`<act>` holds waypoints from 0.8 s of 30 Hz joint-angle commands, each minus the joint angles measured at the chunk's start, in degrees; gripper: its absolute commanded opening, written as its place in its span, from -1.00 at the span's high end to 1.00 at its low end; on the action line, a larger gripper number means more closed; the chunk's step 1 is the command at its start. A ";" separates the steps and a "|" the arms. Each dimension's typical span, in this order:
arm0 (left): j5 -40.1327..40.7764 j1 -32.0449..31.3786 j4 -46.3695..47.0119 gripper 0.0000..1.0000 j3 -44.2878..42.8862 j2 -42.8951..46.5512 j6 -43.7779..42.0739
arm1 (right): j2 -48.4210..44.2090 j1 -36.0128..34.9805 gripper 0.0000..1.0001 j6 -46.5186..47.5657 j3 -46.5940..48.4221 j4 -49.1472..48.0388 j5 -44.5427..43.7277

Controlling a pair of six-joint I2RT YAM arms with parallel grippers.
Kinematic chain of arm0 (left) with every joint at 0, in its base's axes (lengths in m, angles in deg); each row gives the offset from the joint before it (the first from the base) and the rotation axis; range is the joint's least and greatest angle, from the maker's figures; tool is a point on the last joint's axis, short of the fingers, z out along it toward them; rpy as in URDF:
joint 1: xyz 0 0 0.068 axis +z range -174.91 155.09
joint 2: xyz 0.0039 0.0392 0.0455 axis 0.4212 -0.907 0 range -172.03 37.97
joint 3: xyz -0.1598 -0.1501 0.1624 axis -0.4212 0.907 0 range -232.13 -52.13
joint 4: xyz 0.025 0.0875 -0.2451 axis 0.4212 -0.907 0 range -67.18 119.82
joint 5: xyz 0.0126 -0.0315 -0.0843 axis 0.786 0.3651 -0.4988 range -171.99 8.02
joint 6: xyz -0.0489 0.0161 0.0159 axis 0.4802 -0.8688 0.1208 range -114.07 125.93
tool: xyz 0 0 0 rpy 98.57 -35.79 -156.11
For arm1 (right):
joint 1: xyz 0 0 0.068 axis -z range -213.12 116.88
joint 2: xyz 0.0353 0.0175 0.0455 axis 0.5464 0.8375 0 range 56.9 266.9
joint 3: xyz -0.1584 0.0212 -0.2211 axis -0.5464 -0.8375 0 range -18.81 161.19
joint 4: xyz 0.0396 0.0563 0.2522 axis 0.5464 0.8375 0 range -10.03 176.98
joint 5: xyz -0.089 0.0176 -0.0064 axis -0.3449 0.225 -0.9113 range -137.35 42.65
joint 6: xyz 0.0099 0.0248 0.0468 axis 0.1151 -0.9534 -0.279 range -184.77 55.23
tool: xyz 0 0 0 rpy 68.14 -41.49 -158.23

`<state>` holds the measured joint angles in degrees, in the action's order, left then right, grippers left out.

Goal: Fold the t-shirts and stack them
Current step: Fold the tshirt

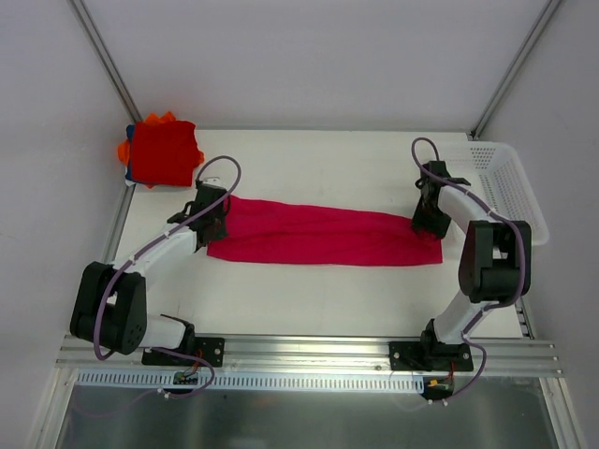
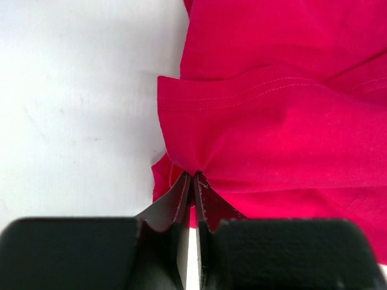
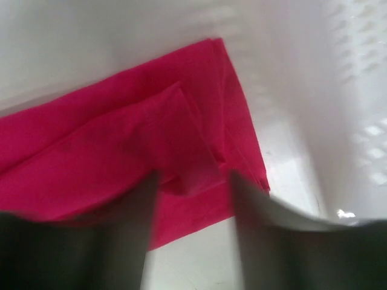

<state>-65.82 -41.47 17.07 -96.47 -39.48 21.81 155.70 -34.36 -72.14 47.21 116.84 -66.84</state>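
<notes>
A crimson-pink t-shirt (image 1: 323, 234) lies folded into a long strip across the middle of the table. My left gripper (image 1: 213, 224) is at its left end. In the left wrist view the jaws (image 2: 194, 176) are shut on a pinch of the shirt's edge (image 2: 266, 121). My right gripper (image 1: 426, 223) is at the strip's right end. In the blurred right wrist view it (image 3: 193, 187) is open and straddles the shirt's near corner (image 3: 139, 145) without closing on it. A stack of folded shirts (image 1: 164, 150), bright red on top with orange and blue edges, sits at the back left corner.
A white perforated basket (image 1: 510, 182) stands at the right edge of the table, just beyond the right gripper; its wall shows in the right wrist view (image 3: 338, 90). Metal frame posts rise at both back corners.
</notes>
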 commanded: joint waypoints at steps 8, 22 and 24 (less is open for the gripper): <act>8.44 -0.23 -1.31 -0.98 2.76 4.76 4.25 | -3.44 6.33 -0.99 -2.73 -3.26 2.78 -10.04; -3.13 -0.32 -2.98 -0.98 3.03 29.81 13.91 | -17.14 -4.91 -0.99 -4.40 4.20 12.69 -16.46; -9.97 -0.58 -2.98 -0.98 2.85 29.55 14.70 | -20.40 -8.68 -0.99 -5.10 5.25 14.54 -18.30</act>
<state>-64.71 -41.47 14.53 -92.97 -8.64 33.66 140.75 -40.61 -77.57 48.85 124.77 -73.00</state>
